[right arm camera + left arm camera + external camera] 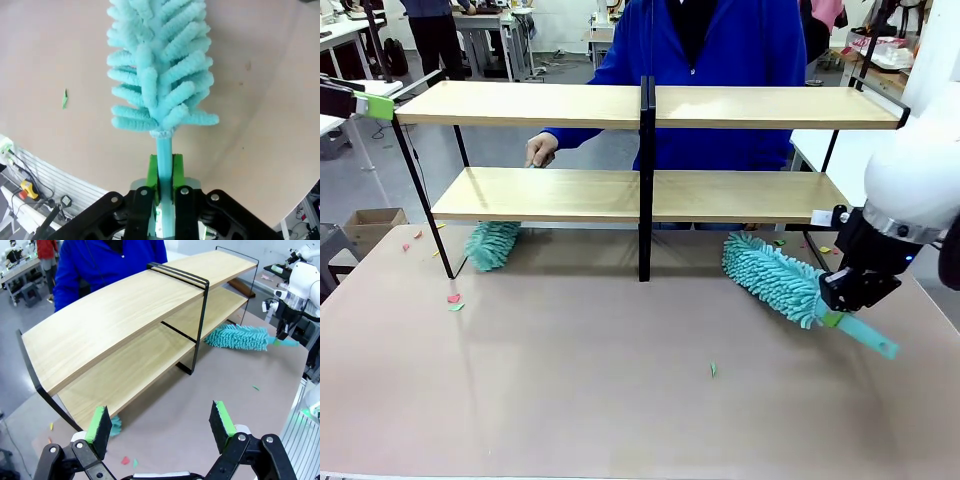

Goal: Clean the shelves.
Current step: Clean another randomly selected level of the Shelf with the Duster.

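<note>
The shelves [620,105] stand across the far half of the table, two long light-wood boards in a black frame; the left wrist view looks down their length [115,325]. My right gripper [835,298] is shut on the handle of a teal fluffy duster [775,275], whose head lies low over the table right of the centre post. The right wrist view has the green pads [152,170] clamping the handle and the duster head [160,65] ahead. My left gripper [160,422] is open and empty, off the upper board's left end [370,104].
A person in a blue top stands behind the shelves, one hand [540,150] by the lower board. A second teal duster [492,243] lies under the lower board's left part. Small pink and green scraps [453,300] and a green one [713,369] dot the tabletop.
</note>
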